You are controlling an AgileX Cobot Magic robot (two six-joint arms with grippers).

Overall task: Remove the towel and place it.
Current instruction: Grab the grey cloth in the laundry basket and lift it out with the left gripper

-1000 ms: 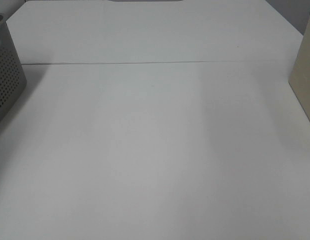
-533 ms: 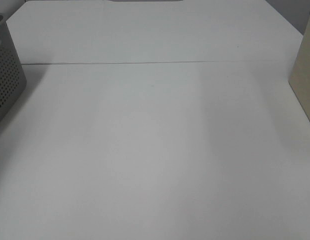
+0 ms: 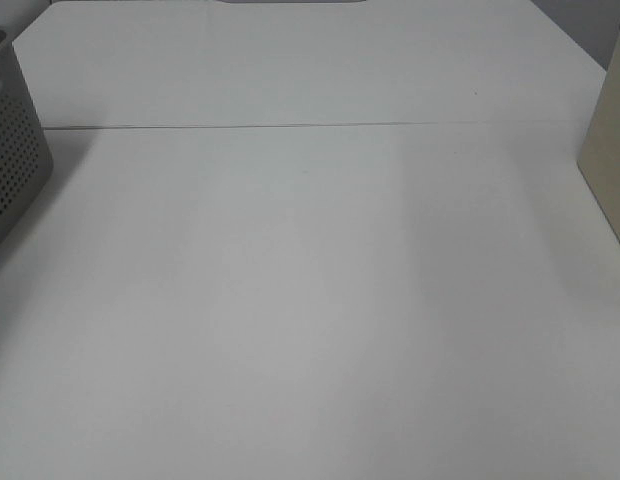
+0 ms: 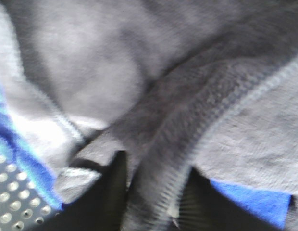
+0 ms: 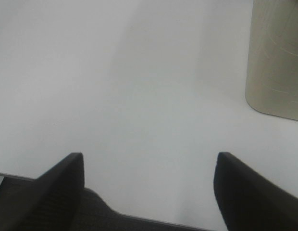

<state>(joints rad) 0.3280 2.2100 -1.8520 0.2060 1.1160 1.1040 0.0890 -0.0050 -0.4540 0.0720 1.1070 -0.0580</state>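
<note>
Left pincer: narrow, pinching a raised fold of the towel.
Towel: crumpled against the perforated basket, blue cloth alongside.
Right pincer: wide, empty, above the bare desk.
Progress: grasp apparently made; lifting out and placing remain.

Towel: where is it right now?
Only the left wrist view shows the towel, a fold lying between the fingers of the left gripper, by the perforated basket on the table's far left.
</note>
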